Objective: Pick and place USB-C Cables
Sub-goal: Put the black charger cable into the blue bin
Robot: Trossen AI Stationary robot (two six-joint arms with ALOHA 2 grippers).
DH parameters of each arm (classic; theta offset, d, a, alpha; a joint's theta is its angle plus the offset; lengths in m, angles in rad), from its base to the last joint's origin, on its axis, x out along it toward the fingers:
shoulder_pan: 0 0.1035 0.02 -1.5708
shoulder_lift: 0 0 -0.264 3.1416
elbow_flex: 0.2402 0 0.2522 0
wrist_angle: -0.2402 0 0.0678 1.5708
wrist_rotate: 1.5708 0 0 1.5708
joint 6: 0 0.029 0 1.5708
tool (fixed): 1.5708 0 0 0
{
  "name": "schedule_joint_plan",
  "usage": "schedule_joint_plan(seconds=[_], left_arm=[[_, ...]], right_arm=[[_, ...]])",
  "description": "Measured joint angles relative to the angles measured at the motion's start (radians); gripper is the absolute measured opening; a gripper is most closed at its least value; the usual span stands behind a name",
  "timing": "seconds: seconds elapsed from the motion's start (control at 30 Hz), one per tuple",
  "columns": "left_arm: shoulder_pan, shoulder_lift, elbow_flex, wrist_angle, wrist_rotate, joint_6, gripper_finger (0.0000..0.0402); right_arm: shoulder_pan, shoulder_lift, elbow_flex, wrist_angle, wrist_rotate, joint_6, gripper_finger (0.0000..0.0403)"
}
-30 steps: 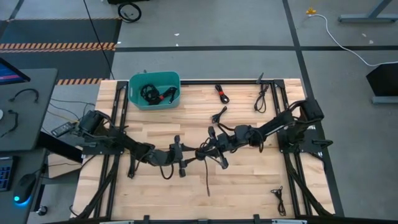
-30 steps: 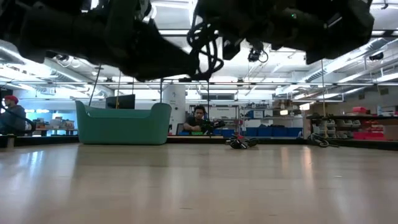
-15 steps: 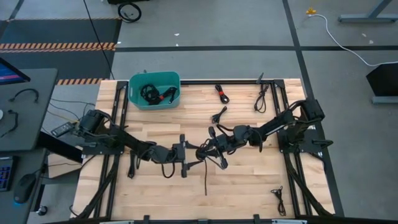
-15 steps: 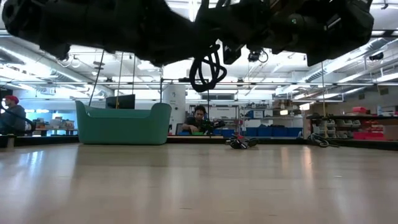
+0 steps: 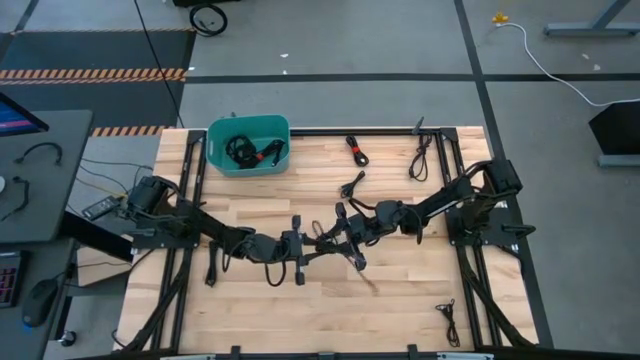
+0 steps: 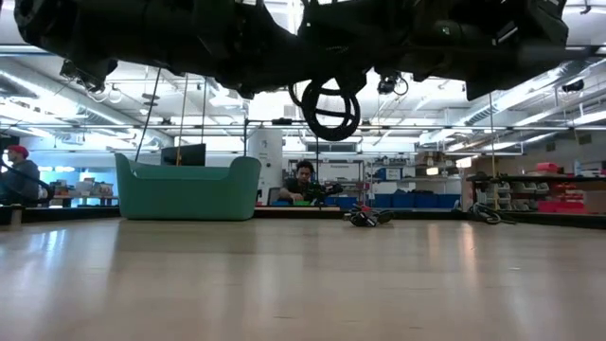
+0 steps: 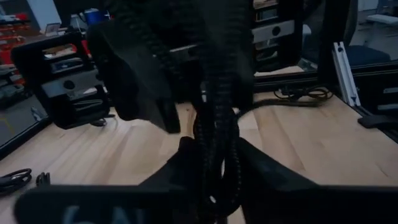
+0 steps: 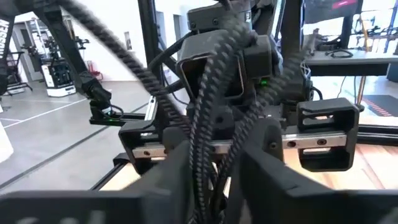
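One black USB-C cable is bundled between my two grippers above the middle of the table. In the low view it hangs as a round loop, clear of the tabletop. My left gripper comes from the table's left, my right gripper from the right, and the left is closing on it while the right opens. The teal bin at the far left holds more black cables, one with a red tie. My left gripper pinches the cable bundle between its two fingers, several strands together, coming roughly level from the table's left. The bundle is lifted clear. My right gripper is opening around the same bundle, several strands, from the table's right; the loop hangs below.
Loose cables lie on the table: one with a red tie and one near the far edge, one toward the middle, one near the right front corner. People sit in the room beyond the far edge.
My left gripper has moved slightly right, toward the right gripper. The cable's long tail, which trailed toward the near edge, has swung toward the right; the hanging bundle has shifted right and rounded into a loop.
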Motion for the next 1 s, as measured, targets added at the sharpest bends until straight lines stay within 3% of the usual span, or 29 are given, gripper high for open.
schedule_joint_plan(seconds=[0.17, 0.27, 0.47, 0.6, 0.67, 0.73, 0.87, 1.0], left_arm=[[-0.06, -0.012, 0.002, -0.054, -0.151, -0.027, 0.0055], [-0.108, -0.075, 0.002, -0.201, -0.315, -0.085, 0.0055], [-0.161, -0.337, 0.001, -0.616, -0.608, -0.267, 0.0055], [-0.079, -0.561, 0.001, -0.837, -0.705, -0.316, 0.0055], [0.022, -0.67, 0.001, -0.911, -0.666, -0.303, 0.0055], [0.168, -0.752, 0.002, -0.962, -0.564, -0.268, 0.0055], [0.537, -0.809, 0.001, -1.039, -0.231, -0.271, 0.0055], [0.869, -0.748, 0.001, -1.115, 0.08, -0.338, 0.0055]], right_arm=[[-0.009, -0.094, 0.0, -0.086, 0.01, -0.048, 0.0218], [-0.015, -0.203, 0.0, -0.276, 0.113, -0.078, 0.0248], [-0.019, -0.354, 0.0, -0.669, 0.367, -0.086, 0.0255], [-0.013, -0.322, -0.065, -0.632, 0.4, -0.034, 0.024], [-0.007, -0.28, -0.126, -0.531, 0.399, 0.004, 0.0233], [-0.001, -0.234, -0.185, -0.389, 0.398, 0.05, 0.0227], [0.015, -0.142, -0.272, -0.133, 0.399, 0.126, 0.0218], [0.032, -0.083, -0.313, 0.006, 0.399, 0.166, 0.0215]])
